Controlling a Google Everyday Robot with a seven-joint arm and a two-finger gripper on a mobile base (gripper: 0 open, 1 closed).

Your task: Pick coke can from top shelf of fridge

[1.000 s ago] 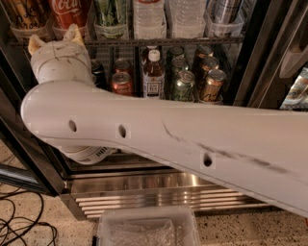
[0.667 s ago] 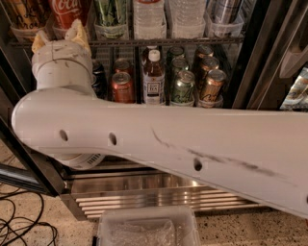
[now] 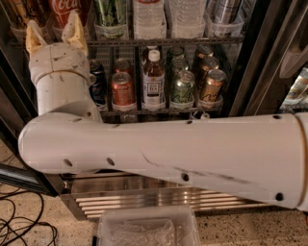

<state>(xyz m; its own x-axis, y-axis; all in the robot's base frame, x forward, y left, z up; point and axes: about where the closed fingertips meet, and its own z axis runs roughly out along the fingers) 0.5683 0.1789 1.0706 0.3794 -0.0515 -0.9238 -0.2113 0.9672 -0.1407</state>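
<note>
The coke can (image 3: 60, 8) is up on the top shelf (image 3: 168, 42) of the fridge (image 3: 144, 187). It sits second from the left in the row, and nothing has grabbed it yet.

Closest to us is a clear plastic box (image 3: 144, 229) on the floor. Above it the big white arm (image 3: 168, 153) goes all the way across. At its left end the arm bends and points up.

At the tip is the gripper (image 3: 51, 23). Its two tan fingers (image 3: 32, 38) are spread wide apart and hold nothing. A moment ago they were a bit lower. Now they have gone up a little, and the tips reach the shelf rail. One finger shows in front of the bottom of the red can.

So the reach is nearly lined up. I think the gripper must go up and in a bit more, then squeeze.

A green can (image 3: 110, 14) stands just beside the coke can, so a bump could happen.
</note>
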